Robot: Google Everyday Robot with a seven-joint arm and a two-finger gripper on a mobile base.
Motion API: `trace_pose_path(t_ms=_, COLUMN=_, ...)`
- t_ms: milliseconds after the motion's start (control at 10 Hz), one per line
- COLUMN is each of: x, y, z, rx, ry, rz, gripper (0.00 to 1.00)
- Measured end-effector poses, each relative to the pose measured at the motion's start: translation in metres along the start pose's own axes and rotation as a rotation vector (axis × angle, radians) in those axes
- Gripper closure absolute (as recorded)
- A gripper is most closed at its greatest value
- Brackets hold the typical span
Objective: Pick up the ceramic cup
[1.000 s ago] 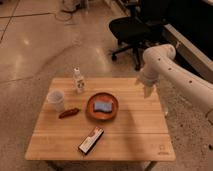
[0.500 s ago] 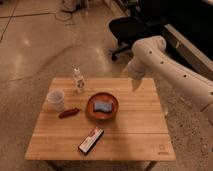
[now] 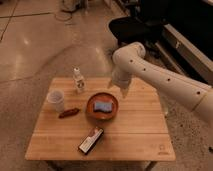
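The ceramic cup (image 3: 56, 100) is small and pale, standing upright near the left edge of the wooden table (image 3: 135, 127). The slim white bottle (image 3: 78, 80) stands behind and to the right of it. My gripper (image 3: 121, 90) hangs from the white arm over the back middle of the table, just right of and behind the brown bowl (image 3: 102, 107). It is well to the right of the cup, with the bottle and bowl between them, and it holds nothing that I can see.
The bowl holds a blue sponge (image 3: 103, 106). A reddish-brown oblong item (image 3: 69, 113) lies in front of the cup. A dark snack bar (image 3: 91, 140) lies near the front edge. A black office chair (image 3: 132, 27) stands behind the table, and a dark counter runs along the right.
The arm has swung left, from over the table's right back corner to over its back middle, closer to the bowl. The objects on the table have not moved.
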Motion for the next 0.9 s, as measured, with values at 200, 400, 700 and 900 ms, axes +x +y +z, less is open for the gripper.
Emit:
trace_pose_path(t_ms=200, x=-0.019, y=-0.022, z=-0.005, rx=0.006, ry=-0.008, rz=-0.065, gripper=0.35)
trace_pose_path(t_ms=400, x=-0.035, y=-0.038, z=-0.014, rx=0.020, ry=-0.015, rz=-0.104, gripper=0.35)
trace_pose_path(t_ms=700, x=-0.064, y=-0.071, z=-0.015, rx=0.012, ry=-0.010, rz=-0.188, gripper=0.35)
trace_pose_path(t_ms=900, x=-0.082, y=-0.097, z=-0.007, rx=-0.002, ry=0.005, rz=-0.229, gripper=0.35)
